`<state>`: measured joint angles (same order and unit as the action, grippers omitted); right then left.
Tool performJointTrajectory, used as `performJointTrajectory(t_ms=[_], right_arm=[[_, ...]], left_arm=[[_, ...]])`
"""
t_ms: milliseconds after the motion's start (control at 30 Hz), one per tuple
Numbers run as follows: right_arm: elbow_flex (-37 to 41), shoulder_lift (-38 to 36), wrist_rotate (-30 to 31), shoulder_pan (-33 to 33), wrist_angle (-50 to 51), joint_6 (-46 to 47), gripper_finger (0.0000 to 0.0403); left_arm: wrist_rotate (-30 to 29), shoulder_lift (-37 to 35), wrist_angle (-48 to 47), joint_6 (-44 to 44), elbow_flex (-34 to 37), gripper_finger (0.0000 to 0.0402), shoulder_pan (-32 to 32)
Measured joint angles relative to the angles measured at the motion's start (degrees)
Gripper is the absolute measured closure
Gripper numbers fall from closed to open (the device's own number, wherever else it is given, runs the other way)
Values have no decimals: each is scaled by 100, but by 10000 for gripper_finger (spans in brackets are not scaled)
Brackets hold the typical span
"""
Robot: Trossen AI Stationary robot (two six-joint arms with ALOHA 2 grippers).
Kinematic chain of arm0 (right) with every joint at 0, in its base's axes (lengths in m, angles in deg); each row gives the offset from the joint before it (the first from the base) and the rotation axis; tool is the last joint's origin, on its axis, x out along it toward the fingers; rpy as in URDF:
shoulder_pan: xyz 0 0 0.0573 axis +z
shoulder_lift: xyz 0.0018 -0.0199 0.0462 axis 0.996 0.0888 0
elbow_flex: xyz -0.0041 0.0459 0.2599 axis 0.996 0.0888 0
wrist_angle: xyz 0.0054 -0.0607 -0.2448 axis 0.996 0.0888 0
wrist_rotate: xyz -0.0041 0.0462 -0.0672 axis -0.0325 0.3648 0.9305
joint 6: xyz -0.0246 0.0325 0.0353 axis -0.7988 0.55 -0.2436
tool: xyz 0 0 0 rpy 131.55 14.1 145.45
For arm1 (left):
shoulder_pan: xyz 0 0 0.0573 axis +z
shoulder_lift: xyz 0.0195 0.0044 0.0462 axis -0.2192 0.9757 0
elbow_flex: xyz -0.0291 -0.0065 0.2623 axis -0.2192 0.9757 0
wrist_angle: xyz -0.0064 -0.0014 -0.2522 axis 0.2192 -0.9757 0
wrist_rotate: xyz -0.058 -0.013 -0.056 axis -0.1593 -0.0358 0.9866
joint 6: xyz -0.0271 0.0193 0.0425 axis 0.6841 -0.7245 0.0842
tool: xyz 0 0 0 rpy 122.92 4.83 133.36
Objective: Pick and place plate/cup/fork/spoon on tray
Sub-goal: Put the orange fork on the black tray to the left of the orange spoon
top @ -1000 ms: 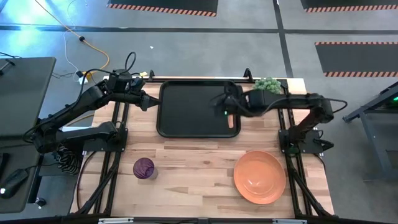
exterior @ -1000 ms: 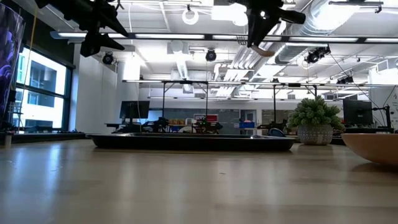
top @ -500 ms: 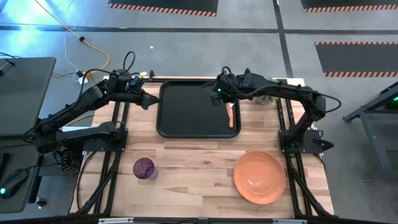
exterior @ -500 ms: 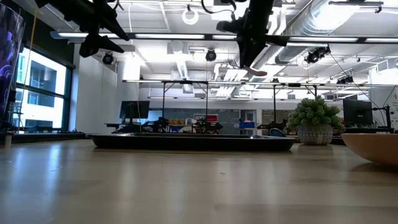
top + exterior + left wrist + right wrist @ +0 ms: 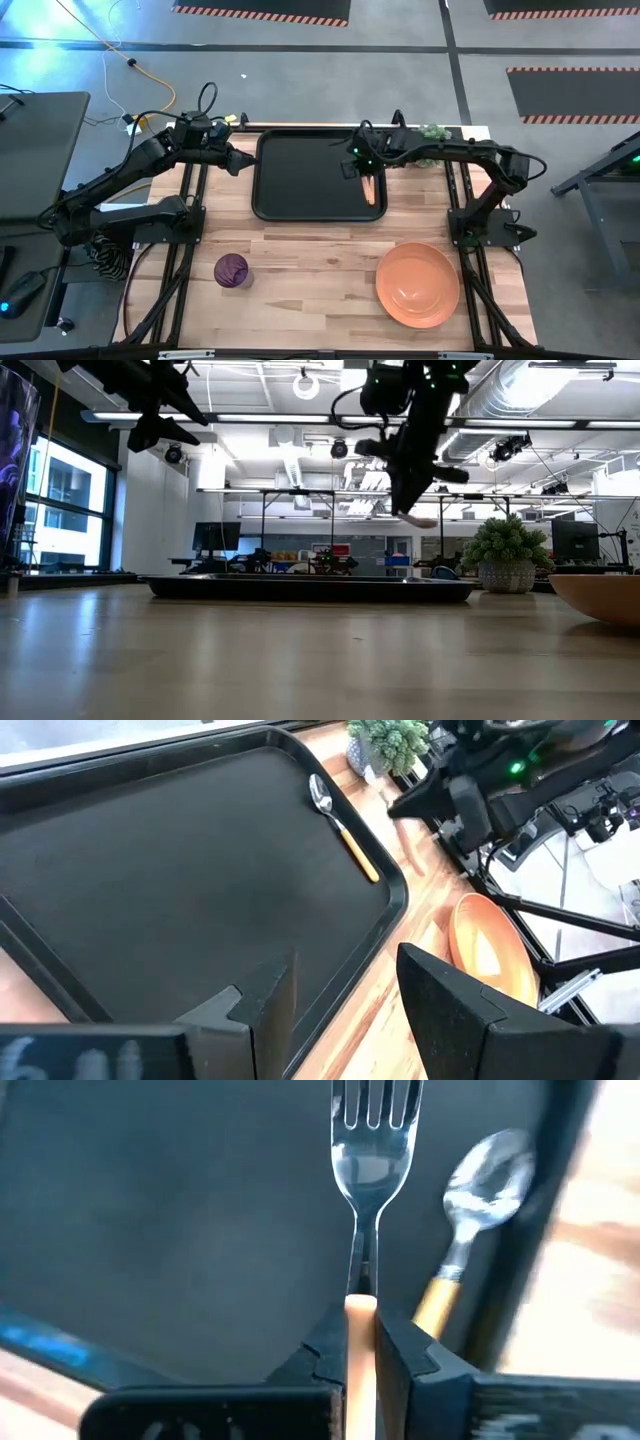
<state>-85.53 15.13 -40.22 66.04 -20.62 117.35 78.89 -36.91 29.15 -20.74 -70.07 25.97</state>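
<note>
The large black rectangular plastic tray (image 5: 310, 175) lies at the table's far edge – orange-handled metal spoon (image 5: 343, 825) inside its right rim; translucent purple cup (image 5: 231, 269) and round orange plate (image 5: 417, 284) sit nearer, well apart.

Tray (image 5: 300, 175): we see it black, flat at the surface's far side.
Spoon (image 5: 343, 827): inside the tray's right edge.
Fork (image 5: 368, 1160): clamped by the handle in the right tool (image 5: 360, 1342), above the tray.
Plate (image 5: 417, 284): orange, near right.
Cup (image 5: 231, 270): purple, near left.
</note>
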Motion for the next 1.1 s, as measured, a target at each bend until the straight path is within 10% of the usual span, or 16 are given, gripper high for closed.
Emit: performJointTrajectory(t_ms=[1100], right_arm=[[818,919,-290,-241,-1369,1025,398]], left_arm=[[-263,1,0,-2,1,238,2]])
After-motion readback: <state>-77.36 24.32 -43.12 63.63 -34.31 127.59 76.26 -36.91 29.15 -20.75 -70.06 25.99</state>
